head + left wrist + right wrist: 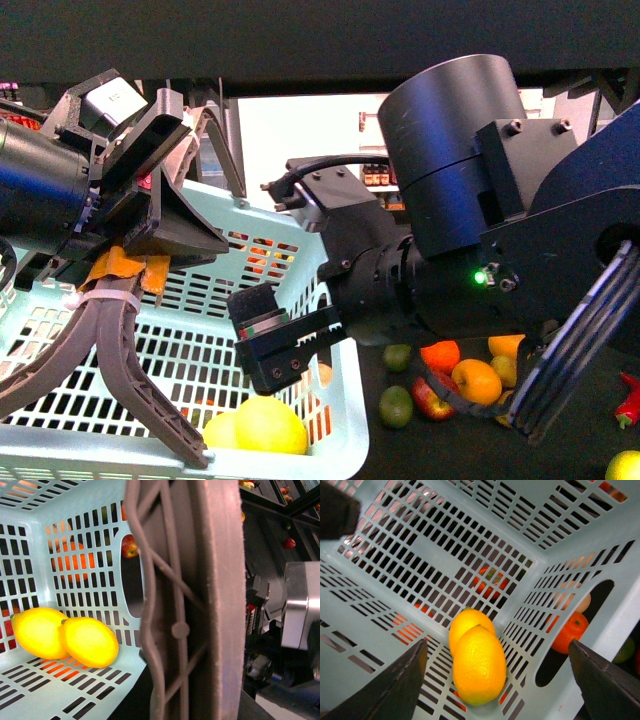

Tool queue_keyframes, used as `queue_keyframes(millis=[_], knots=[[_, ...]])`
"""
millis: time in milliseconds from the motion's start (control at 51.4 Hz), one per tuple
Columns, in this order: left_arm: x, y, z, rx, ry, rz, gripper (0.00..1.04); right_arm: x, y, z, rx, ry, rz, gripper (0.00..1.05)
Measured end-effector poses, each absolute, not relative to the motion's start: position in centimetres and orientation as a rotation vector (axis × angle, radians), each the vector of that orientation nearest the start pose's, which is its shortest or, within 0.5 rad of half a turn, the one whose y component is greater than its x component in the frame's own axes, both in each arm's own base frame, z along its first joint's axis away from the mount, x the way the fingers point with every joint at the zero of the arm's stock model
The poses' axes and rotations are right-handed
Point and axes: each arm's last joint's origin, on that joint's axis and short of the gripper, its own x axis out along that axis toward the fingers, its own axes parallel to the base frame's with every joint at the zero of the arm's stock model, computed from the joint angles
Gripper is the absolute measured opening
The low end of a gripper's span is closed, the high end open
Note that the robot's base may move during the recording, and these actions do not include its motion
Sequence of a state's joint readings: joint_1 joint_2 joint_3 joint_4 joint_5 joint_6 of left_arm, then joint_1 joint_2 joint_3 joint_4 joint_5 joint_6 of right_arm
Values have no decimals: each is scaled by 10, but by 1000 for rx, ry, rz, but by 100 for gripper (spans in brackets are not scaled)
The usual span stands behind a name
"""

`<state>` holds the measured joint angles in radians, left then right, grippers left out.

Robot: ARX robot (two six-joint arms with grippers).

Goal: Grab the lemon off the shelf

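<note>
two lemons (pixel 479 665) lie touching each other on the floor of a pale blue slotted basket (pixel 345 385), near one corner; from the front only one of them shows clearly (pixel 265 425), low by the basket's near wall; in the left wrist view both (pixel 87 641) sit side by side on the basket floor; one more yellow fruit (pixel 625 465) lies on the dark shelf (pixel 440 455) at the far right, cut off by the frame edge, can't tell if it is a lemon; right tool (pixel 497 645) hangs above the basket's inside over the pair, its two dark fingers (pixel 395 690) spread wide, nothing between them, not touching the fruit; left tool (pixel 95 430) is at the basket's left part, can't tell whether it touches the basket; something brown and ribbed (pixel 200 605) fills the middle of the left wrist view just beside the basket wall; beside the basket, on the shelf tier, loose fruit: oranges (pixel 477 381), limes (pixel 395 407), a red apple (pixel 432 397), a red chilli (pixel 628 400) further right; more orange and red fruit shows through the basket slots.
</note>
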<state>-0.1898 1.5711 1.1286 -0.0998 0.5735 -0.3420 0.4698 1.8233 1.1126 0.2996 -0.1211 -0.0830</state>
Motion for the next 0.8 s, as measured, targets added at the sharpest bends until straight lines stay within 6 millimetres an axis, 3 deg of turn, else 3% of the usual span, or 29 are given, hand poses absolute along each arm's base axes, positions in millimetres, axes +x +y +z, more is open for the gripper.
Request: queue_keyframes(millis=[97, 214, 350, 389, 467, 526, 798], knots=[[337, -81, 269, -423, 668, -646, 14, 359, 171, 216, -107, 363, 536, 97], [337, -81, 269, -423, 669, -646, 14, 357, 145, 242, -89, 284, 421, 97], [337, -81, 269, -422, 669, -646, 14, 335, 98, 278, -87, 182, 227, 97], [337, -81, 269, -422, 668, -646, 14, 320, 81, 289, -101, 143, 168, 97], [337, -81, 269, -423, 668, -646, 14, 298, 65, 297, -124, 114, 109, 97], [337, -81, 269, -423, 669, -646, 14, 263, 52, 304, -137, 83, 82, 97], [337, -81, 269, -423, 669, -646, 14, 147, 35, 301, -150, 70, -31, 97]])
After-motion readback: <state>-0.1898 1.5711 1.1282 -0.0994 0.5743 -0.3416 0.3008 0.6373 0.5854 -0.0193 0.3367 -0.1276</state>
